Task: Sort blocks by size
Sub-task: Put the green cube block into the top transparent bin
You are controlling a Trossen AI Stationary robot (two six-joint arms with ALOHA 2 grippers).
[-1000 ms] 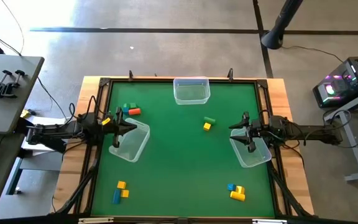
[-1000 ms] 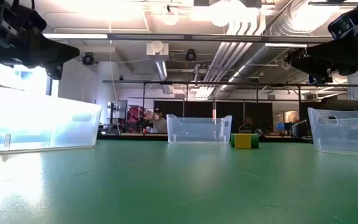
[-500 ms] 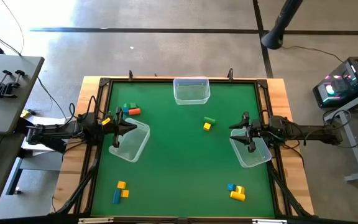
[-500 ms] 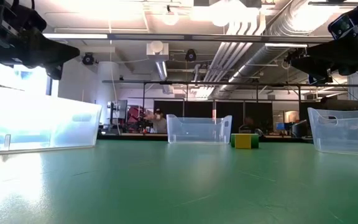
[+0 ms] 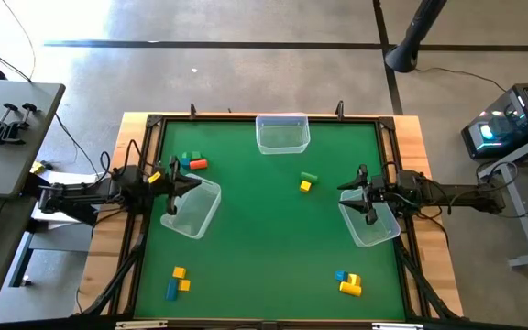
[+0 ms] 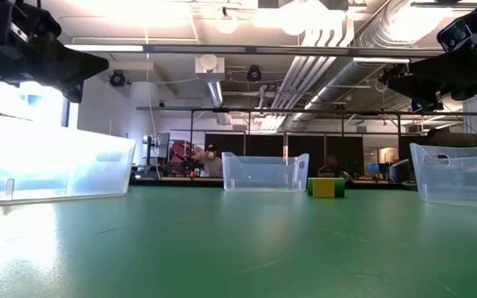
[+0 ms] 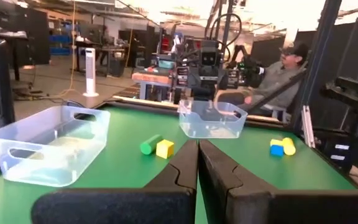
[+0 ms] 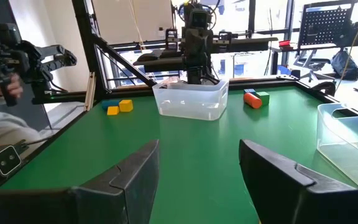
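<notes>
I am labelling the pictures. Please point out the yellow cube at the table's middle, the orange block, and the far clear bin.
yellow cube (image 5: 305, 186), high view, on its top face
orange block (image 5: 199, 164), high view, on its middle
far clear bin (image 5: 282, 119), high view, on its far rim

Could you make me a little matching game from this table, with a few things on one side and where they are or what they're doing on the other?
Things:
1. left gripper
2. right gripper
3. yellow and green pair of blocks
4. bin at the far edge

States or places:
A. empty, at the far middle of the mat
B. fingers pressed shut
C. fingers spread apart, holding nothing
D. near the middle of the mat

Pairs: 1-B, 2-C, 3-D, 4-A
</notes>
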